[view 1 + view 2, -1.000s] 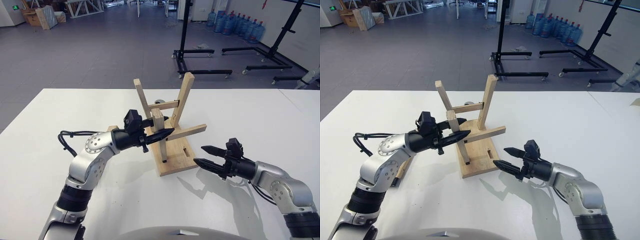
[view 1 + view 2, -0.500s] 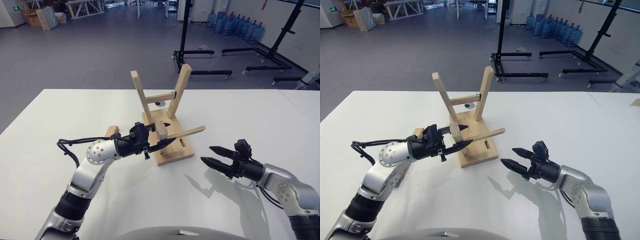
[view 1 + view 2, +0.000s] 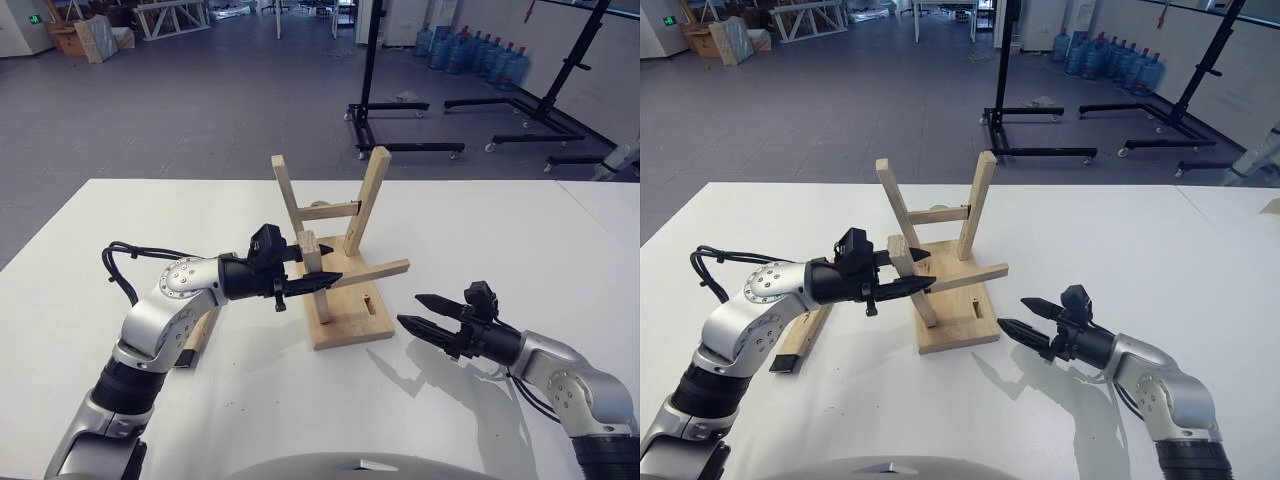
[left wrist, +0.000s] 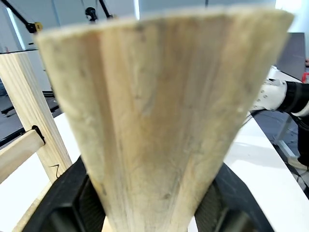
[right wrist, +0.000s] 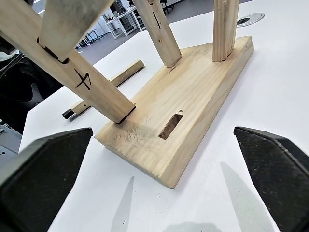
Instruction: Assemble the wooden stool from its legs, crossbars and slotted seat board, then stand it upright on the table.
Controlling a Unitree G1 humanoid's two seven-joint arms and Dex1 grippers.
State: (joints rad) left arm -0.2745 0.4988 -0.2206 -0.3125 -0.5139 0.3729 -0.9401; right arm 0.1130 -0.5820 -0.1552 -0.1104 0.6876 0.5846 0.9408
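Here the seat board (image 3: pixel 352 322) lies flat in the middle of the table (image 3: pixel 480 230), its long side running away from the robot. Three legs (image 3: pixel 367 200) stick up from it, leaning a bit. The left gripper (image 3: pixel 318 279) is clamped on the near leg (image 3: pixel 320 305). The right gripper (image 3: pixel 409 309) hangs with fingers wide apart, just right of the board, not touching

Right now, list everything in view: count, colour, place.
Seat board: one, pale wood, flat mid-table.
Legs: three, pale wood, standing in the board.
Crossbars: two, pale wood; one joins the far legs, one juts from the near leg.
Loose bar: one, pale wood, on the table at left.
Table: one, white.
Racks: several, black, floor behind.
Left end effector: one, black, shut on near leg.
Right end effector: one, black, open, right of board.
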